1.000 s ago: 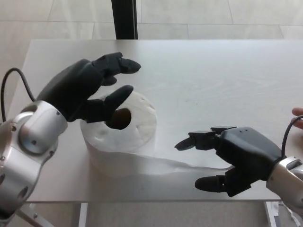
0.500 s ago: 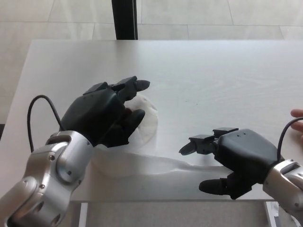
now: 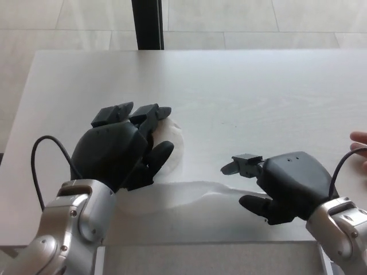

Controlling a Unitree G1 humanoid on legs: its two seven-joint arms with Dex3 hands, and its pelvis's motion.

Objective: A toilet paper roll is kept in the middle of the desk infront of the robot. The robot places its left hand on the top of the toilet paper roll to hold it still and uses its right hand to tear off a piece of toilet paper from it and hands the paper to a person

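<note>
left hand (image 3: 117, 154): lying palm down flat over the top of the toilet paper roll (image 3: 172, 143), fingers spread across it and pointing toward 1 o'clock; it presses on the roll rather than gripping it.
left arm (image 3: 69, 229): silver forearm coming up from 7 o'clock, a black cable (image 3: 39, 166) looping off its wrist.
right hand (image 3: 287, 186): at 4 o'clock of the roll, well apart from it, resting at the end of the paper strip (image 3: 195, 195); upper fingers reach toward 9 o'clock and the thumb curls in below; the strip runs in under the palm, but whether it is actually pinched, i cannot tell from here.
toilet paper roll: near the middle of the desk (image 3: 258, 91), toward the front edge, mostly hidden under the left hand; only its white right side shows.
paper strip: a loose white tail lying flat on the desk, running from the roll's base toward 4 o'clock to the right hand, not torn off.
desk: pale wood-grain top.
person's fingertip (image 3: 358, 137): just in view at 3 o'clock, at the picture's edge.
dark post (image 3: 147, 24): beyond the desk at 12 o'clock.
</note>
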